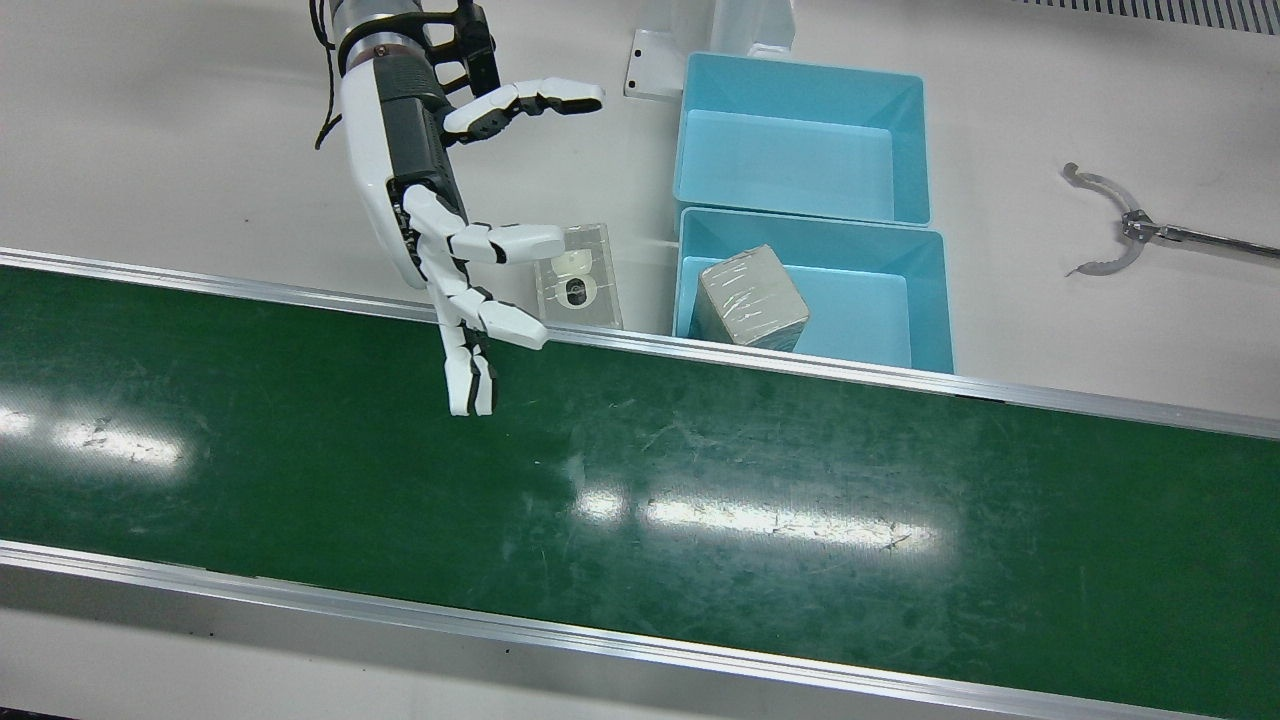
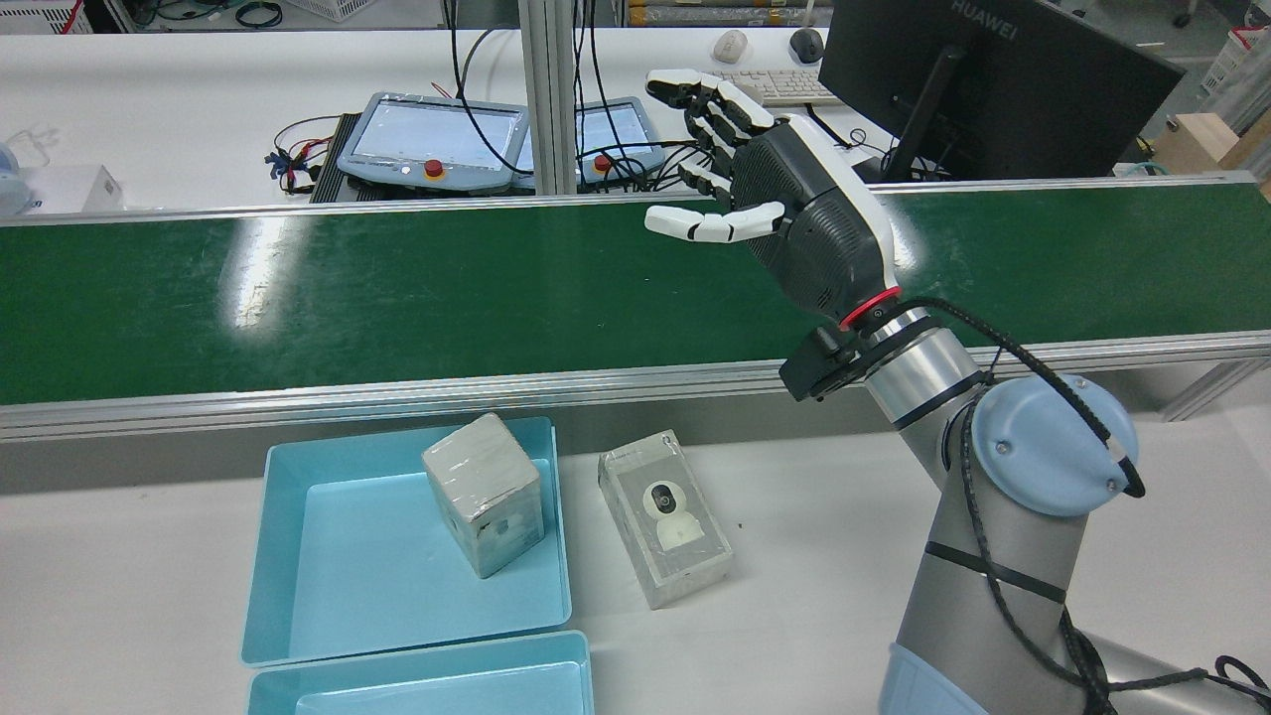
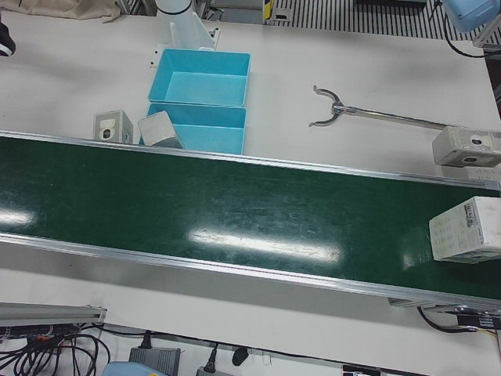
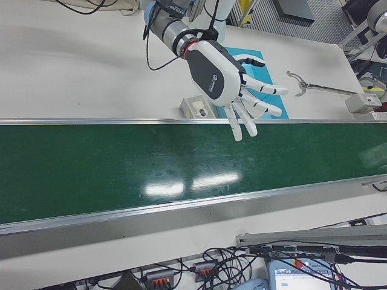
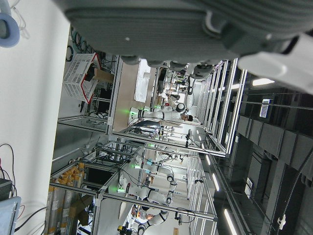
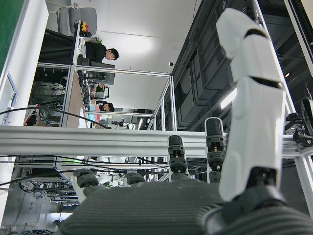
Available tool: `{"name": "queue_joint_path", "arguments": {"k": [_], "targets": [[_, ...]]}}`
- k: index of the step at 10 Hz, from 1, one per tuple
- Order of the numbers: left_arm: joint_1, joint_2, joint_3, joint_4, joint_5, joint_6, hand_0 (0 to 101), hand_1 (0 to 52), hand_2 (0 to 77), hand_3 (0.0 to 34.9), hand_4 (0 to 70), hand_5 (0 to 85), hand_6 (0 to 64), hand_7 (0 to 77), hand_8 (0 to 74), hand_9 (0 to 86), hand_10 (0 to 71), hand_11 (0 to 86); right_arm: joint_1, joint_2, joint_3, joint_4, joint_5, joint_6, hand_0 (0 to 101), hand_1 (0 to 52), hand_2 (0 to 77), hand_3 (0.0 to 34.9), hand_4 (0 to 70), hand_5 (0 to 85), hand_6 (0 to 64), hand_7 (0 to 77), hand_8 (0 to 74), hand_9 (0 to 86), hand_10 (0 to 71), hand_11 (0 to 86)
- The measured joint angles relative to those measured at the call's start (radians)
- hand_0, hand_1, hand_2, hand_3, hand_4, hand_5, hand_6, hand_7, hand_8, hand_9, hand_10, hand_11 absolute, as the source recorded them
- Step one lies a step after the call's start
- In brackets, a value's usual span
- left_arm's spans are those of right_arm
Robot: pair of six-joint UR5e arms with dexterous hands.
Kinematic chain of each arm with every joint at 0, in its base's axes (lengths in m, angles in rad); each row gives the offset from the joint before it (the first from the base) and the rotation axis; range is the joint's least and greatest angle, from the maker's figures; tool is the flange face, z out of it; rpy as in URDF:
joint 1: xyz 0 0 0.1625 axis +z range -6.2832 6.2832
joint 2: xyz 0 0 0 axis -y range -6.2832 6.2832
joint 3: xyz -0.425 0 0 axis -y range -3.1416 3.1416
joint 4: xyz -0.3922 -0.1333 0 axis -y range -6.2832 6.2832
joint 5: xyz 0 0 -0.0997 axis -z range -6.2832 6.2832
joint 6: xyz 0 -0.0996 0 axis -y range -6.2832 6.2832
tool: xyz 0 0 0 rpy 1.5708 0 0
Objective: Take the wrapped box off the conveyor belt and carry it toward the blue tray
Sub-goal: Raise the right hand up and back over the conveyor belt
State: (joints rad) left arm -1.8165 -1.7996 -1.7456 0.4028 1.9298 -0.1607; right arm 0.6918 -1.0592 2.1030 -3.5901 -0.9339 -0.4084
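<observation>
The white-and-black right hand [image 1: 450, 230] is held level, palm facing sideways, with its fingers [image 1: 510, 325] spread wide and holds nothing. Its fingertips reach out over the robot-side aluminium rail of the long green conveyor belt [image 1: 700, 480], while its wrist is back over the white table [image 1: 150, 130].

Just beside the hand, on its left and touching none of its fingers, a clear-wrapped box with a small white camera printed on it [image 1: 578, 278] lies flat on the table against the rail. Farther to the hand's left is a shallow light-blue plastic tray [image 1: 870, 320], its long wall against the same rail. A grey box wrapped in glossy film [image 1: 752, 296] sits tilted inside it, in the corner nearest the belt and nearest the hand. A second light-blue tray [image 1: 790, 165] adjoins the first on the side away from the belt. Well beyond both trays to the hand's left, a metal grabber tool with curved prongs [image 1: 1120, 235] lies on the table.

A white carton with a printed label [image 3: 463, 229] rides on the belt far off to the hand's left, well apart from it, and another wrapped box [image 3: 467, 146] rests on the table near it.

The left hand [image 5: 161, 29] shows only in its own camera, as a grey palm edge; it is spread open.
</observation>
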Motion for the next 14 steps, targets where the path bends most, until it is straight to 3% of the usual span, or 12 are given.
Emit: {"name": "queue_joint_path", "arguments": {"k": [2,3,4,5,6,7,8,9,14], "targets": [[0.0,0.0,0.0,0.0,0.0,0.0,0,0.0,1.1,0.0,0.5,0.5,0.5,0.5,0.5,0.0,0.5,0.0,0.079,-0.008,0.037,-0.129,-0.074,-0.004,49,19.1,22.4,30.5,15.3,21.3,0.0,16.9,0.0,2.2,0.0,2.2],[0.0,0.0,0.0,0.0,0.0,0.0,0,0.0,1.1,0.0,0.5,0.5,0.5,0.5,0.5,0.0,0.5,0.0,0.104,-0.008,0.04,-0.193,-0.111,-0.005,44,7.1,3.8,30.4,7.6,2.7,0.0,16.9,3.3,2.2,0.0,1.6],[0.0,0.0,0.0,0.0,0.0,0.0,0,0.0,0.5,0.0,0.0,0.5,0.0,0.5,0.0,0.5,0.5,0.0,0.12,-0.009,0.026,-0.233,-0.135,-0.006,44,7.1,3.8,30.4,7.6,2.7,0.0,16.9,3.3,2.2,0.0,1.6],[0.0,0.0,0.0,0.0,0.0,0.0,0,0.0,0.5,0.0,0.0,0.5,0.0,0.5,0.0,0.5,0.5,0.0,0.132,-0.009,-0.004,-0.254,-0.149,-0.008,43,9.8,19.1,30.5,0.0,13.1,0.0,18.5,0.0,4.4,0.0,1.6],[0.0,0.0,0.0,0.0,0.0,0.0,0,0.0,0.5,0.0,0.0,0.5,0.5,0.5,0.5,0.0,0.0,0.0,0.139,-0.007,-0.032,-0.256,-0.152,-0.006,43,9.8,19.1,30.5,0.0,13.1,0.0,18.5,0.0,4.4,0.0,1.6],[0.0,0.0,0.0,0.0,0.0,0.0,0,0.0,0.5,0.0,0.0,0.5,0.5,0.5,0.5,0.0,0.0,0.0,0.155,-0.003,-0.061,-0.238,-0.149,0.001,42,10.9,12.5,30.4,0.0,15.8,0.0,18.5,0.0,5.4,0.0,1.6],[0.0,0.0,0.0,0.0,0.0,0.0,0,0.0,1.1,0.0,0.5,0.5,0.5,0.5,0.5,0.0,0.0,0.0,0.17,0.001,-0.081,-0.211,-0.145,0.018,42,10.4,13.1,30.5,0.0,18.5,0.0,14.7,1.1,5.4,1.1,1.6],[0.0,0.0,0.0,0.0,0.0,0.0,0,0.0,1.1,0.0,0.5,0.5,0.5,0.5,0.5,0.0,0.0,0.0,0.178,0.005,-0.093,-0.19,-0.142,0.041,42,10.4,13.6,30.5,0.0,21.3,0.0,18.0,1.1,6.5,1.1,1.6],[0.0,0.0,0.0,0.0,0.0,0.0,0,0.0,1.1,0.0,0.0,0.5,0.0,0.5,0.5,0.0,0.0,0.0,0.163,0.024,-0.104,-0.168,-0.129,0.121,42,12.0,16.9,30.5,5.4,25.1,0.0,20.2,1.1,7.6,1.6,3.3]]}}
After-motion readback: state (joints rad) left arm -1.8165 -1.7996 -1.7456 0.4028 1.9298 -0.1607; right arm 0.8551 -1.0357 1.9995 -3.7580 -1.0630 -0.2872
